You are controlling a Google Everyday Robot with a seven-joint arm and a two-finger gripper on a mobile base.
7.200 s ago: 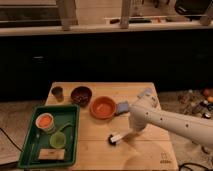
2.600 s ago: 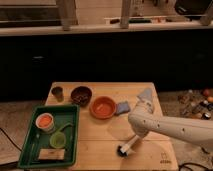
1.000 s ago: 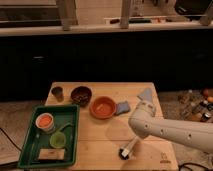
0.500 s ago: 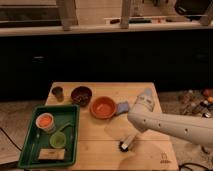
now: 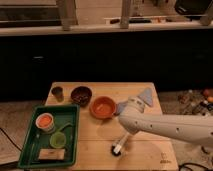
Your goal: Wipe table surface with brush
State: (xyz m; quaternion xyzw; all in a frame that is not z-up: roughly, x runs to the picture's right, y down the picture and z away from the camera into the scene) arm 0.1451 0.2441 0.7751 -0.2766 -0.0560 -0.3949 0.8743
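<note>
So there's one brush (image 5: 118, 147), black bristles down on the table surface (image 5: 95, 140) by the near edge, a bit right of middle. Its white handle tilts up into the gripper (image 5: 124, 138), fingers clamped on it. Farther back are two bowls, an orange bowl (image 5: 103, 107) and a dark bowl (image 5: 81, 94), plus one small cup (image 5: 58, 92). One blue-grey sponge (image 5: 145, 95) sits far right, one green tray (image 5: 30, 150) on the left.

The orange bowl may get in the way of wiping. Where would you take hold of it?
Probably the rim of the orange bowl, pinched from above on its near side: it sits upright and open, likely too wide to span. The end effector is at the brush on the table surface, in front of the bowl.
</note>
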